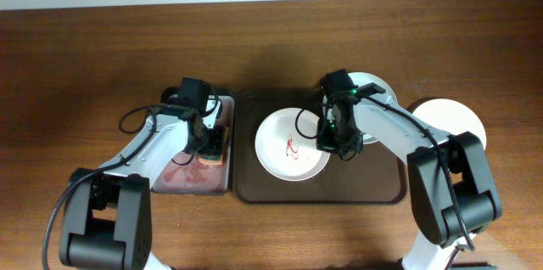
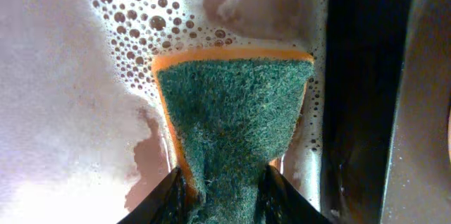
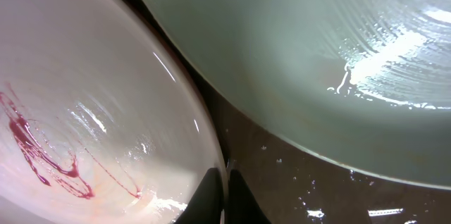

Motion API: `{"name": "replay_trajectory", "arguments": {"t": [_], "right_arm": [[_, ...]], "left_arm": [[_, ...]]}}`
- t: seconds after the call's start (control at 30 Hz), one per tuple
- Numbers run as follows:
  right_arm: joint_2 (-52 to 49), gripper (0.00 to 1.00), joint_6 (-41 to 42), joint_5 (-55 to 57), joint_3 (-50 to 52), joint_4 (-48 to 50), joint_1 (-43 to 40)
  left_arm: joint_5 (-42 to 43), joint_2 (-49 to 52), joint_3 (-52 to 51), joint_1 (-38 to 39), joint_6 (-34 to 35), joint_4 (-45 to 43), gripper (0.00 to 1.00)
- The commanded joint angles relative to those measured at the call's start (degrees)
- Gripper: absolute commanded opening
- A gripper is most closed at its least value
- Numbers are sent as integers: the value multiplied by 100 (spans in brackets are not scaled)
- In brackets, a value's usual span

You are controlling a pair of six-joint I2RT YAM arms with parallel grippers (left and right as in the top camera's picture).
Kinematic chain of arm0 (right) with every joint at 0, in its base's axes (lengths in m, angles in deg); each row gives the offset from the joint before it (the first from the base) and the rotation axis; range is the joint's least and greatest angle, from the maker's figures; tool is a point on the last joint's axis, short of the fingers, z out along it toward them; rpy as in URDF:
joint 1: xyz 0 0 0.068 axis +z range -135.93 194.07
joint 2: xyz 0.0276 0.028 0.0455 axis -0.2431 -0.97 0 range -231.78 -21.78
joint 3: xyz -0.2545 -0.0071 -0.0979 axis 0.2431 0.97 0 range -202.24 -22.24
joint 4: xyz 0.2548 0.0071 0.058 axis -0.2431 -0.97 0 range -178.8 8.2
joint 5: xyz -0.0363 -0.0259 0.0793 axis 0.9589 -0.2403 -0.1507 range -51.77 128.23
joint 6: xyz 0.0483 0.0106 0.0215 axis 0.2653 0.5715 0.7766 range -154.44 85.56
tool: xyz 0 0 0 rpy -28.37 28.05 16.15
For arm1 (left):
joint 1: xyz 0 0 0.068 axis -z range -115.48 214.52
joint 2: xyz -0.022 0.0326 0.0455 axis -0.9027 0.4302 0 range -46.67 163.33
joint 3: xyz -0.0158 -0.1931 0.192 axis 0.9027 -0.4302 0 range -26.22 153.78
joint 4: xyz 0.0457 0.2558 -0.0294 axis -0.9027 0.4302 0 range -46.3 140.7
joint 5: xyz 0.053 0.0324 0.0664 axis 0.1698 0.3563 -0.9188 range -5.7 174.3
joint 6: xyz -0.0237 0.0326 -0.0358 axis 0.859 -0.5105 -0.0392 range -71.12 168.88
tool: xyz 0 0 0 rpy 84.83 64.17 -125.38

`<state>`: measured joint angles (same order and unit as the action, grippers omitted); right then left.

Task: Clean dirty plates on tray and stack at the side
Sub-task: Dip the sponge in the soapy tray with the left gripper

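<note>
On a wooden desk [image 1: 85,49], a large dark brown tray [image 1: 254,189] was set in the middle, with a white plate [image 1: 276,158] marked by thin red smears laid on its left half. The right tool [image 3: 224,201] was seen at that plate's right rim, its fingers brought almost together and apparently clamped on the edge. A second plate [image 1: 371,85], also smeared red in the right wrist view, was placed at the tray's far right corner, just beside the first and partly hidden by the right arm. A third plate [image 1: 454,117] was laid on the desk to the right of the tray. To the left of the tray, a narrow tray [image 1: 182,181] with a pinkish inside was filled with soapy water [image 2: 70,76], dotted with bubbles. There the left tool [image 2: 227,199] was clamped on a green-and-orange sponge [image 2: 236,118], which was held down in the water.
</note>
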<state>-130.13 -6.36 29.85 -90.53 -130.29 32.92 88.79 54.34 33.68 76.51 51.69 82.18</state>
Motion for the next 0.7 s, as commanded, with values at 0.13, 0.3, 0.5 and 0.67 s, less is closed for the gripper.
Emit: {"name": "replay_trajectory", "arguments": {"t": [0.13,0.3,0.5,0.67], "right_arm": [[118,4,-37,284,87,-63,-11],[118,4,-37,284,87,-72,-11],[118,4,-37,284,87,-83,-11],[118,4,-37,284,87,-90,-11]], "left_arm": [[66,-170,79,28,81,-223,38],[-7,-157,50,317,81,-332,36],[-240,-122,-212,326,85,-415,0],[-752,-339,-199,317,426,-396,0]]}}
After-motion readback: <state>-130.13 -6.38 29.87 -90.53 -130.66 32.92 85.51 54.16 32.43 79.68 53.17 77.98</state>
